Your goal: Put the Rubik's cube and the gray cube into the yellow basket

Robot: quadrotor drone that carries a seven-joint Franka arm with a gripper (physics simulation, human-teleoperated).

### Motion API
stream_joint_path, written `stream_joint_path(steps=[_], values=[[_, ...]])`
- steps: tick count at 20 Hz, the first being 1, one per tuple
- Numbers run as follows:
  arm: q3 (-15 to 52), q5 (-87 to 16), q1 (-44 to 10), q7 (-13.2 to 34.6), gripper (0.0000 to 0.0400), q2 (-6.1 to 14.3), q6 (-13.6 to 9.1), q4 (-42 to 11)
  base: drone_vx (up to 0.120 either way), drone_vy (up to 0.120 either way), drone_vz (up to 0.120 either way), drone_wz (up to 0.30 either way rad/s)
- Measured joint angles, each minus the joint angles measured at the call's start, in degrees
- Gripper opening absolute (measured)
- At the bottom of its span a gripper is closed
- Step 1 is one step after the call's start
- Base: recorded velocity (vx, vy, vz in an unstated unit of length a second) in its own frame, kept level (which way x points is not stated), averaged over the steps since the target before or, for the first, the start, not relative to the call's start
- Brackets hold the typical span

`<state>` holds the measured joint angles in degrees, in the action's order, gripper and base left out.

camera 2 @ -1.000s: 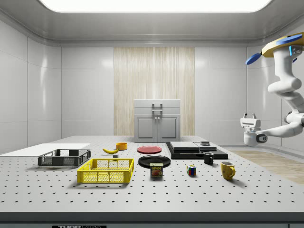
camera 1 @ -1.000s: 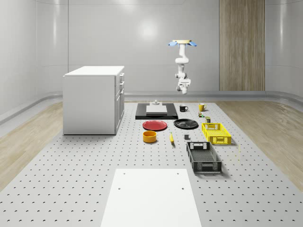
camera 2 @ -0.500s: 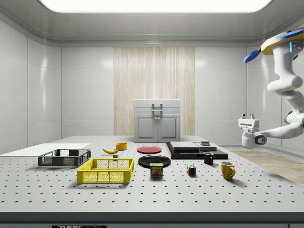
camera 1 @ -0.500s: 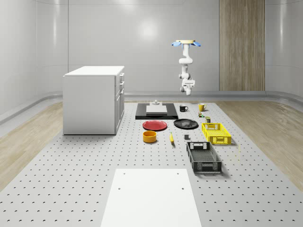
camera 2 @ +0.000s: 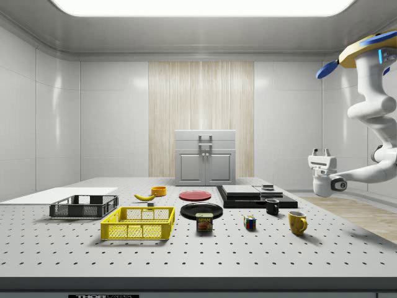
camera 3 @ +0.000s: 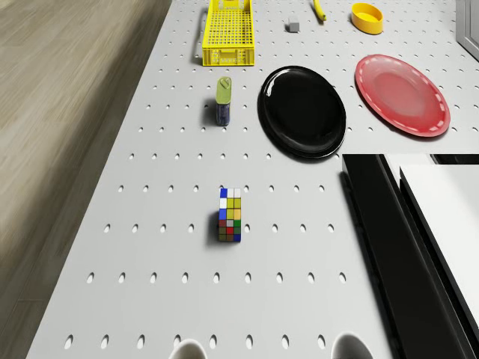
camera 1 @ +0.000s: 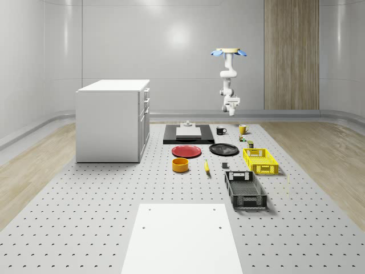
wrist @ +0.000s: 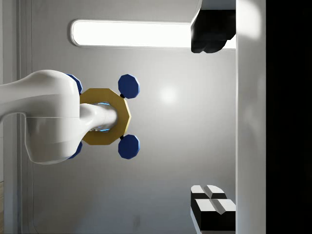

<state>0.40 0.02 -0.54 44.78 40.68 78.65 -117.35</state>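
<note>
While the drone [camera 2: 372, 48] hovers above the table's [camera 2: 186, 254] far end, we find its gripper [camera 2: 322, 152] pointing upward, fingers spread and holding nothing. We note the Rubik's cube [camera 3: 230, 215] on the table, well apart from the yellow basket [camera 3: 228, 34].

The drone [camera 2: 371, 51] is a flat, yellow-tan octagonal plate with round blue rotor discs at its corners and a blue glow at its hub. Under the plate hangs a glossy white arm [camera 2: 375, 118] of thick, rounded segments. It ends in a white gripper [camera 2: 322, 153] with dark-tipped fingers [wrist: 212, 207].
</note>
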Motion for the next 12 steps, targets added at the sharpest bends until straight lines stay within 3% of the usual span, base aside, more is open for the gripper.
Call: stream_joint_path(steps=[4,9,12], values=[[0.1,-0.2,0.0,0.0,0.04,0.1,0.2,-0.1,0.12,0.12,0.0,0.0],[0.5,-0.6,-0.2,0.1,0.04,0.3,0.4,-0.3,0.12,0.0,0.0,0.0],[0.8,-1.2,-0.3,0.1,0.04,0.4,0.5,-0.4,0.12,0.093,0.0,0.0]])
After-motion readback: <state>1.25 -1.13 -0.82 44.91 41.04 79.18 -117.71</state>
